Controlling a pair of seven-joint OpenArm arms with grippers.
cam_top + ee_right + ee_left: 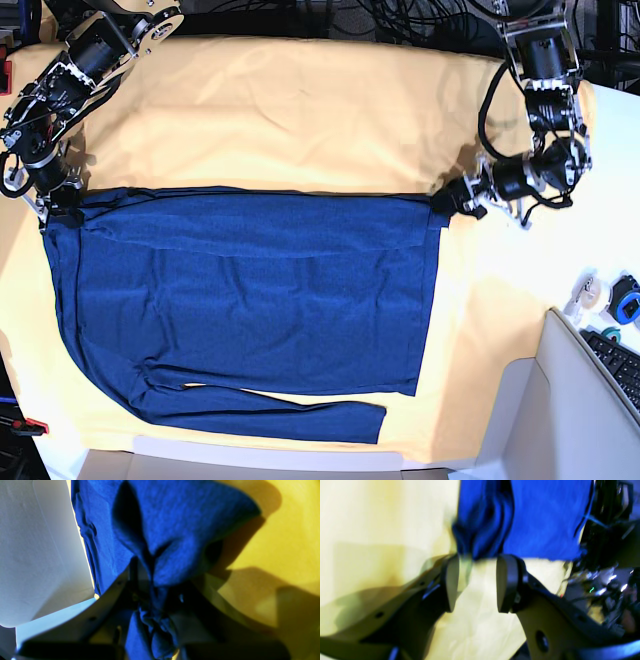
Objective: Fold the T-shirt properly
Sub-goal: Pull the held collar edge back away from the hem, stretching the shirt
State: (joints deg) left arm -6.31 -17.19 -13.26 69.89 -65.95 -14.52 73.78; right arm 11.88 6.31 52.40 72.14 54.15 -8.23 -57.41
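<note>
Holding: my right gripper (152,590) is clamped on a bunched corner of the T-shirt (250,300).
Reaching: my left gripper (476,582) stands apart, empty, just below the shirt's edge.
Shirt: spread flat on the yellow cloth (300,110), one sleeve along its near hem.
Risk: pulling one-handed could drag and skew the fold.
</note>
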